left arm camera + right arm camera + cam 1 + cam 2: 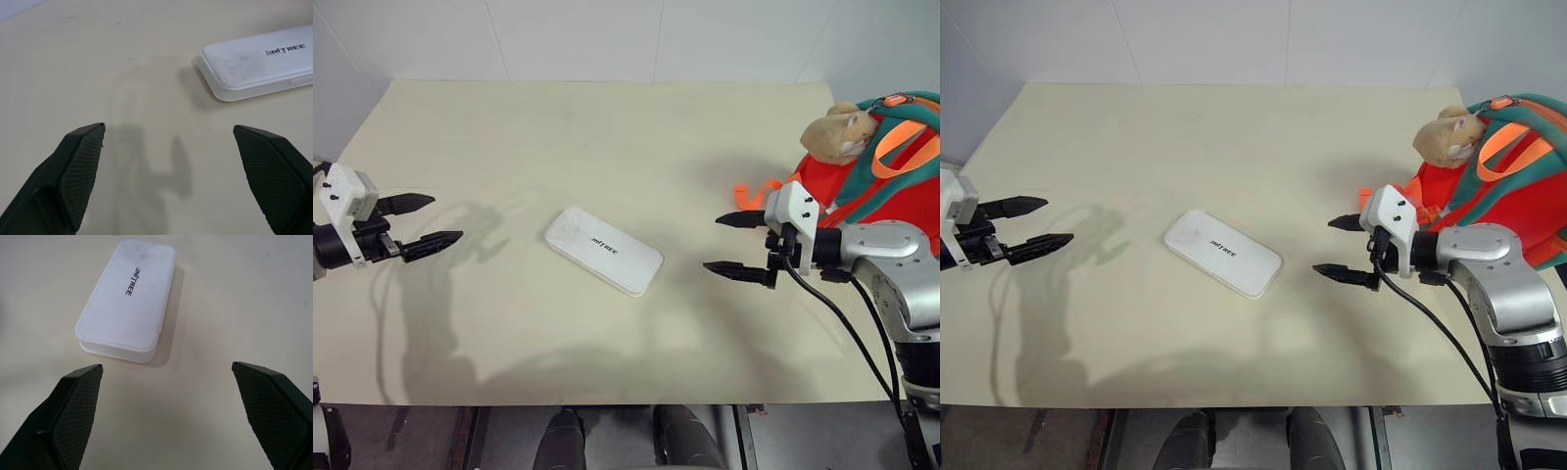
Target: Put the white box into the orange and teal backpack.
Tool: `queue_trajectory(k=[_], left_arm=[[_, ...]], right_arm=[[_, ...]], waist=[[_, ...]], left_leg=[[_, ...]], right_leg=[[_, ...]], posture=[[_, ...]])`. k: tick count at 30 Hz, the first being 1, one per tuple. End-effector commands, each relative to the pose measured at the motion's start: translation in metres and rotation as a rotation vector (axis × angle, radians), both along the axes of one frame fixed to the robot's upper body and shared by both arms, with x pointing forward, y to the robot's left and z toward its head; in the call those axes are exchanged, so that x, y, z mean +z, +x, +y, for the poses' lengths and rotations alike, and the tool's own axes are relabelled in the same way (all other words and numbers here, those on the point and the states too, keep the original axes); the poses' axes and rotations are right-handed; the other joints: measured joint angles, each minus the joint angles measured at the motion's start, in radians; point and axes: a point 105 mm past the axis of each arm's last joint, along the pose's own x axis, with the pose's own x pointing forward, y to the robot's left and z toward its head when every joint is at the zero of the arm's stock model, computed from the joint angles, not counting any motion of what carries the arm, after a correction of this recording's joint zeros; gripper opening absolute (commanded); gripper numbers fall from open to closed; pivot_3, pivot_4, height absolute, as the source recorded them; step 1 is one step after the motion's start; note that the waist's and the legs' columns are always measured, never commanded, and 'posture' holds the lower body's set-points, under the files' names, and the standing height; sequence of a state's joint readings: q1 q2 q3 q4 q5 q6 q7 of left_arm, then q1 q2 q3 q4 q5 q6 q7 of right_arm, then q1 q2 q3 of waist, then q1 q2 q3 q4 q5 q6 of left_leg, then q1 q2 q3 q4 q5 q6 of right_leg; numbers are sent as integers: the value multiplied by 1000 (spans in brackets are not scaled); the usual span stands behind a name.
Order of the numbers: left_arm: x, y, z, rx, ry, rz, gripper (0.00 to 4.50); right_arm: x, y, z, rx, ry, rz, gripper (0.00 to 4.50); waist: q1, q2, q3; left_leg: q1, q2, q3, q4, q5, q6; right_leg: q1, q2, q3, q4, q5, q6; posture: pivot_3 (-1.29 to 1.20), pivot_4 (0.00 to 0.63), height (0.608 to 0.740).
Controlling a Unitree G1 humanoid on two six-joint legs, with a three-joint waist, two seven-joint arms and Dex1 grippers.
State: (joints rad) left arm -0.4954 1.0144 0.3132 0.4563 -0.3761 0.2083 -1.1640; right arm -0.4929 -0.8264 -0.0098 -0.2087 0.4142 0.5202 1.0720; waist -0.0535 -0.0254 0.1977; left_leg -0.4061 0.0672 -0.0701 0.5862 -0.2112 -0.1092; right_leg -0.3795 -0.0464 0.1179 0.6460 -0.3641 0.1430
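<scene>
Our left hand point(433, 221) hangs over the table's point(607, 127) left edge, fingers apart and empty. The box point(604, 250) lies flat mid-table, set at a slant, well clear of both hands. We judge it stiff, smooth and likely light, so slippery under a pinch; its rounded corners offer little purchase. Best to take it across the narrow width, fingers on the two long sides near the middle. Our right hand point(736, 245) faces it, fingers apart, empty. The backpack point(891, 166) sits at the table's right edge, behind that arm.
</scene>
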Motion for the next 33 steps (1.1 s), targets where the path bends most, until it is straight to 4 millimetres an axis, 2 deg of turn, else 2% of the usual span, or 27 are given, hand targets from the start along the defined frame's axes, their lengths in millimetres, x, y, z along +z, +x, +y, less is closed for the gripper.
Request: queue_trajectory(k=[1,6,11,19,23,28,33], left_arm=[[13,1,0,-16,5,-43,4500],[10,1,-10,-54,-10,-33,4500],[13,8,-17,-66,-9,-80,4500],[12,11,-25,-91,-8,-99,4500],[12,16,-30,-93,-10,-110,3627],[12,27,-38,-95,-23,-124,2033],[2,46,-48,-84,-57,-107,400]], right_arm=[[20,-5,4,9,46,-70,4471],[13,-5,5,-14,44,-55,4471],[17,-6,13,-21,75,-59,4471],[17,-12,37,-2,128,-65,4471],[17,-11,42,-18,139,-78,3554],[7,-10,46,-51,113,-61,1817],[-18,-3,43,-138,25,-17,14]], waist=[[0,0,0],[0,0,0],[1,0,0],[0,0,0],[1,0,0],[5,0,0],[16,0,0]], left_leg=[[0,0,0,0,0,0],[0,0,0,0,0,0],[0,0,0,1,0,0],[0,0,0,1,0,0],[0,0,0,2,0,0],[0,0,-1,3,0,0],[0,0,-1,4,0,0]], right_leg=[[0,0,0,0,0,0],[0,0,0,0,0,0],[0,0,0,1,0,0],[1,0,0,1,0,0],[1,0,0,1,0,0],[1,0,0,2,0,0],[1,0,0,2,0,0]], posture=[[0,150,740],[0,150,740],[0,150,740],[0,150,740],[0,150,740],[0,150,740],[0,150,740]])
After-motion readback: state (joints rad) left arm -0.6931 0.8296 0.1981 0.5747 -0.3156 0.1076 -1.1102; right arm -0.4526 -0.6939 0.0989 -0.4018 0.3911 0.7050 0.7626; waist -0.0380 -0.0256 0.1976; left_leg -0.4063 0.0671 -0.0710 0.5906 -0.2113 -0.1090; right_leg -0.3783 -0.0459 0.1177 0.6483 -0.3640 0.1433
